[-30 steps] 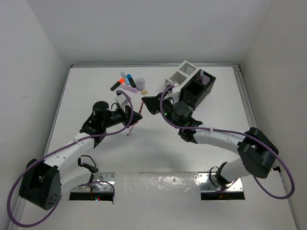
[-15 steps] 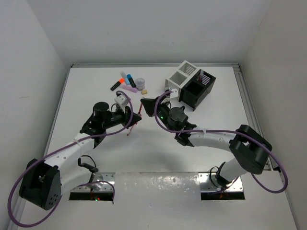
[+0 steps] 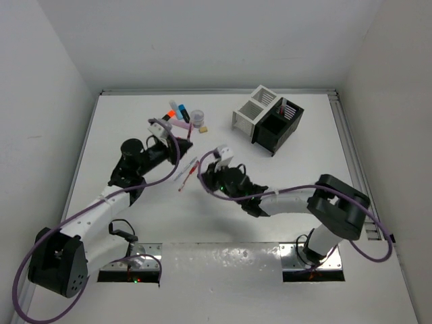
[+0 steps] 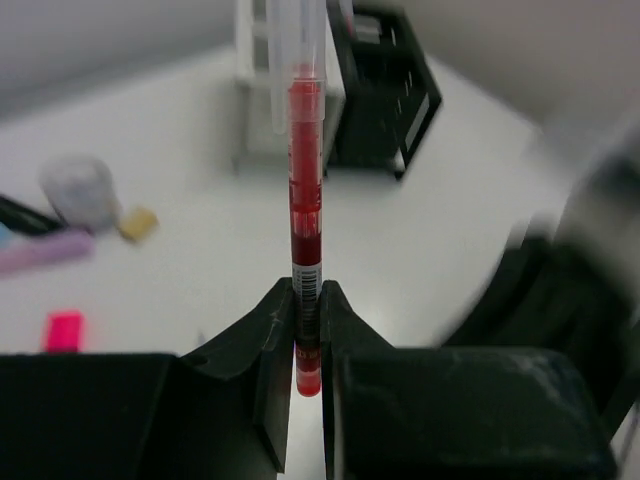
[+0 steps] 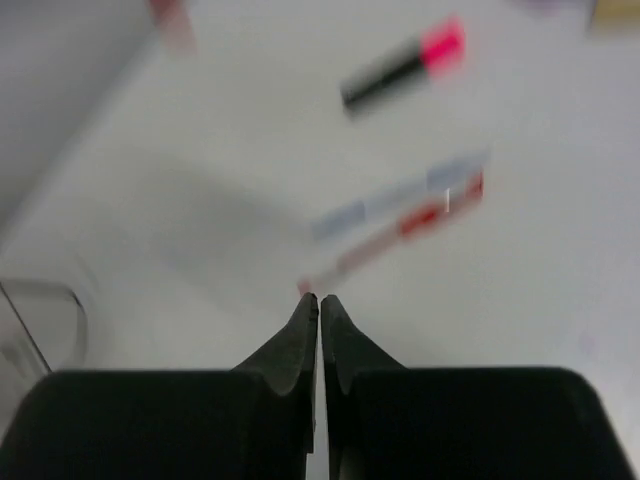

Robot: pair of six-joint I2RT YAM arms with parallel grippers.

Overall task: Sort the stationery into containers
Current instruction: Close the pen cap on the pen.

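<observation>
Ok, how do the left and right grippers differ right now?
The left gripper is clamped on a red pen that sticks out well past its fingertips. The right gripper is closed on nothing. The left gripper faces the black box, while the right gripper points nearly level, tilted only slightly down, just short of two loose pens. Both are shut.
</observation>
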